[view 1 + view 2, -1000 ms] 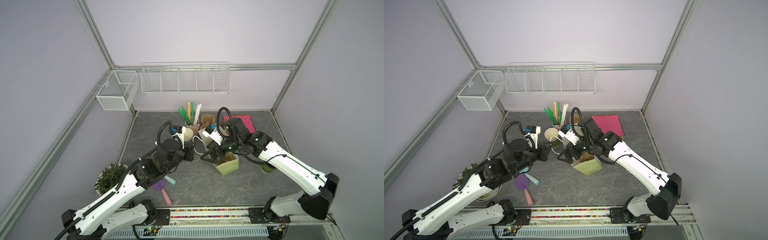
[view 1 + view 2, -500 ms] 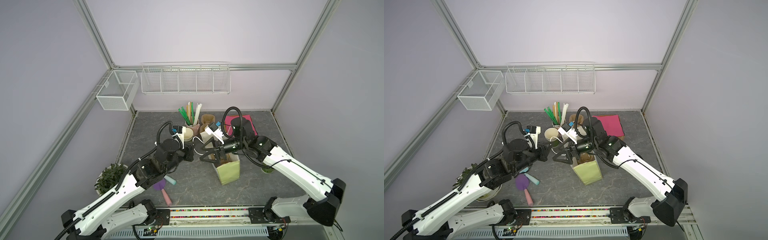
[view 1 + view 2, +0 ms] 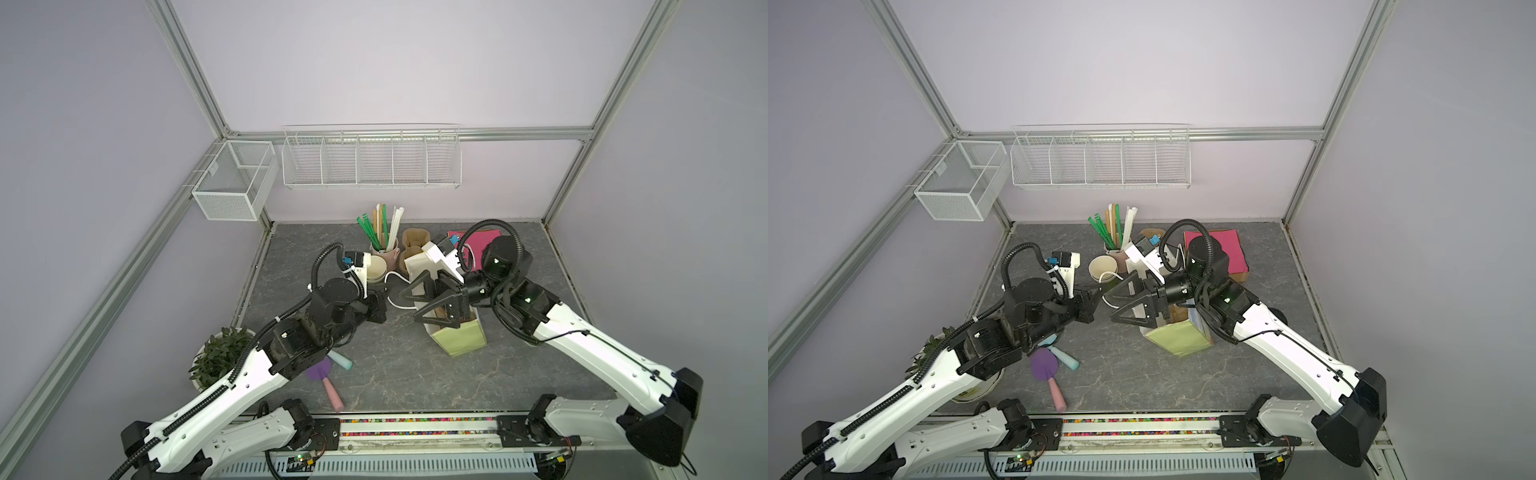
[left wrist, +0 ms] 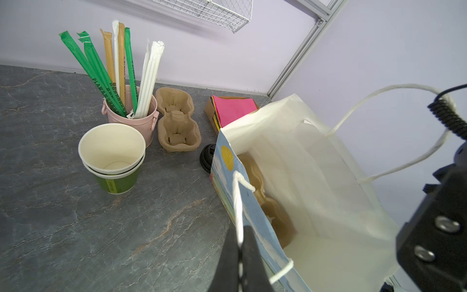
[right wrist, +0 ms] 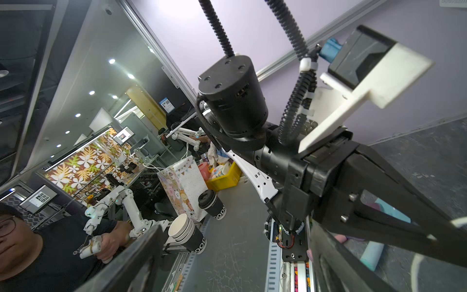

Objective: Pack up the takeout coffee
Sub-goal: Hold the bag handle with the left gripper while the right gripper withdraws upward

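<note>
My left gripper (image 4: 240, 242) is pinched fully closed on the white cord handle (image 4: 237, 199) of the paper bag (image 4: 316, 172), whose open mouth lies just beyond it with a brown pulp carrier (image 4: 273, 209) inside. My right gripper (image 3: 409, 307) hangs above that mouth, jaws spread wide and holding nothing, tips facing the left gripper. The takeout coffee I cannot locate: a black ribbed lid shape (image 4: 207, 158) peeks out past the bag's far corner, cup unclear.
</note>
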